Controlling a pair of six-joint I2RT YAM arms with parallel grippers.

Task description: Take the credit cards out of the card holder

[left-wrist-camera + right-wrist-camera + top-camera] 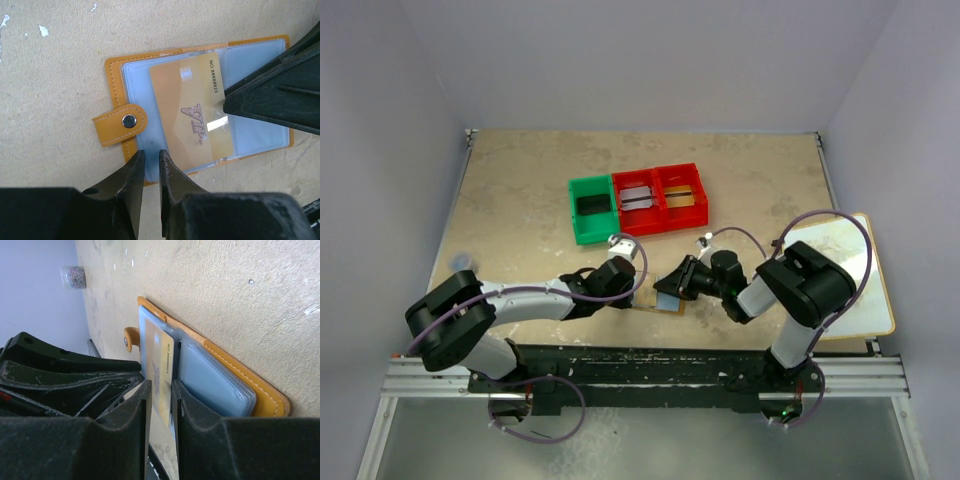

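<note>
The card holder [667, 301] [117, 70] [240, 375] lies open on the table between my two grippers, orange with pale blue-grey pockets and a tab clasp [120, 124]. A gold credit card [190, 115] [162, 365] marked VIP sticks partly out of a pocket. My right gripper [672, 284] [161, 387] stands with one finger on each side of that card's edge, the gap wider than the card. My left gripper [642, 291] [151, 156] has its tips a narrow gap apart at the holder's near edge, nothing clamped between them.
A green bin [592, 208] and two red bins [661, 200] stand behind the holder; one red one holds grey cards, the other a tan card. A large white tan-edged board [880, 300] lies at the table's right edge under the right arm.
</note>
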